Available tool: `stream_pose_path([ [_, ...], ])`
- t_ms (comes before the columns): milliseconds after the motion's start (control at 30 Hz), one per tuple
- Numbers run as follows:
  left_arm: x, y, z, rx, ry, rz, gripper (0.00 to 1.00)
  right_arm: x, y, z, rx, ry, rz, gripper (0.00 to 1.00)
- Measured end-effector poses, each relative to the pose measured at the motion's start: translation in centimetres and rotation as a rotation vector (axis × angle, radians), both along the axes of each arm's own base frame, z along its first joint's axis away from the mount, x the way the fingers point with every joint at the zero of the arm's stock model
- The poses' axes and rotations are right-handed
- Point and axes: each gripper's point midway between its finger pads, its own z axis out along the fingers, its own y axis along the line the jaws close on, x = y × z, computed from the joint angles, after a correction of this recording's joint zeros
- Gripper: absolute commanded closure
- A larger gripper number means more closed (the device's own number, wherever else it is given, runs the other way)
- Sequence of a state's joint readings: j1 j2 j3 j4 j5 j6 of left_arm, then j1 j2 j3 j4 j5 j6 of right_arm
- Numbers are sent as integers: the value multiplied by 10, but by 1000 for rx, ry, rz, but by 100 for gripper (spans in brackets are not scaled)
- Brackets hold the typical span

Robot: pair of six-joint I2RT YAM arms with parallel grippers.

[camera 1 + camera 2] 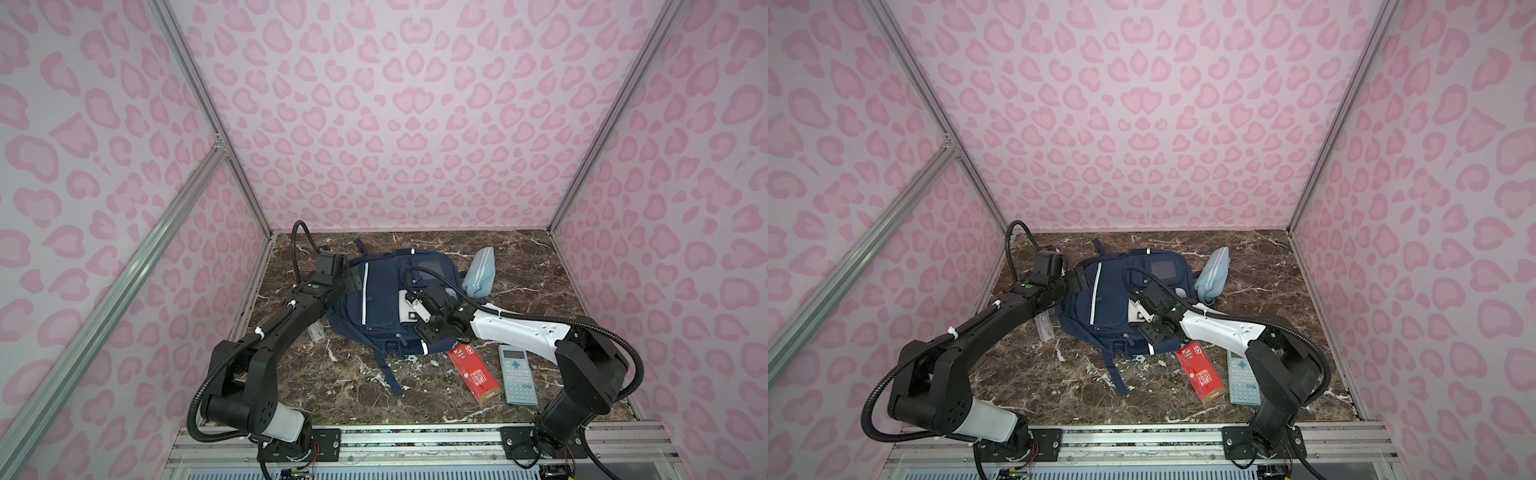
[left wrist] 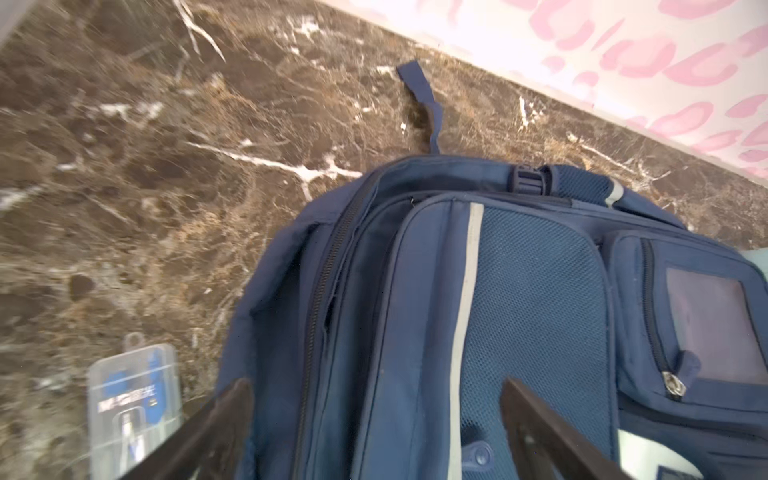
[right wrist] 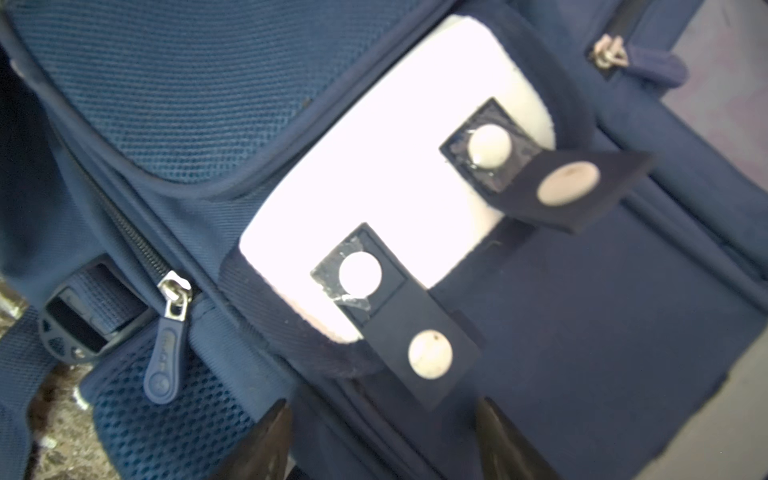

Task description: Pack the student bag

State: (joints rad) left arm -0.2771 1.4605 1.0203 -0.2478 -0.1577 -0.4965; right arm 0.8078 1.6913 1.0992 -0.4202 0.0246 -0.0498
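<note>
**Student bag** (image 1: 386, 299) (image 1: 1113, 299): one, navy fabric, lying flat with its front up at the middle of the worktop (image 1: 415, 395), slightly towards the back wall. Three reflective stripes (image 1: 365, 291) show in both top views, one long and two short. One white flap (image 3: 386, 187) carries two black tabs (image 3: 415, 345), each with a pale round stud; one tab lies flat and the other is tilted up off the fabric. A maker's mark is embossed on a zip pull (image 3: 162, 365), too blurred to read.

**Left arm** (image 1: 282, 328): one, black, elbow bent, wrist at the bag's left edge. Left tool (image 1: 353, 282) (image 2: 374, 436) is spread wide above the bag's mesh panel and grips nothing.

**Right arm** (image 1: 519, 332): one, with a white forearm, stretched across the bag's right side. Right tool (image 1: 409, 309) (image 3: 386, 440) is parted over the flap pocket and holds nothing.

**Pencil pouch** (image 1: 478, 272): one, light blue with white stripes, just beside the bag's far right side.

**Red carton** (image 1: 473, 374): one, white print, illegible, near the bag's front right corner.

**Calculator** (image 1: 517, 376): one, pale blue, just beside the carton, on its right.

**Clear plastic case** (image 2: 133, 399) (image 1: 315, 331): one, blue contents, label blurred, at the bag's left side under the left arm.
</note>
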Motion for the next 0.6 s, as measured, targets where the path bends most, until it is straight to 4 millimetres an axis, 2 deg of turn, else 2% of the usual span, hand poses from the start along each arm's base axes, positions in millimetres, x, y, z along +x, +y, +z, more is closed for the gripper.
stream_pose_path([
  [133,-24,-15,17,-28,-38,-60,14,-5,4,-8,1,26,41,30],
  [167,-33,-24,17,-56,-39,-94,18,-6,5,-11,0,31,51,31],
  [267,-61,-52,-1,-166,2,-185,32,-3,8,-22,-10,22,61,46],
  [300,-70,-64,-11,-206,32,-217,34,0,8,-24,-11,12,55,56],
  [367,-85,-85,-24,-264,79,-268,38,4,9,-25,6,1,52,83],
  [433,-96,-110,-28,-287,102,-335,43,5,12,-24,37,-2,56,97],
  [500,-106,-131,-28,-292,105,-389,45,5,14,-19,61,-16,63,100],
  [600,-113,-145,-39,-259,121,-410,49,2,14,-11,73,-37,69,100],
])
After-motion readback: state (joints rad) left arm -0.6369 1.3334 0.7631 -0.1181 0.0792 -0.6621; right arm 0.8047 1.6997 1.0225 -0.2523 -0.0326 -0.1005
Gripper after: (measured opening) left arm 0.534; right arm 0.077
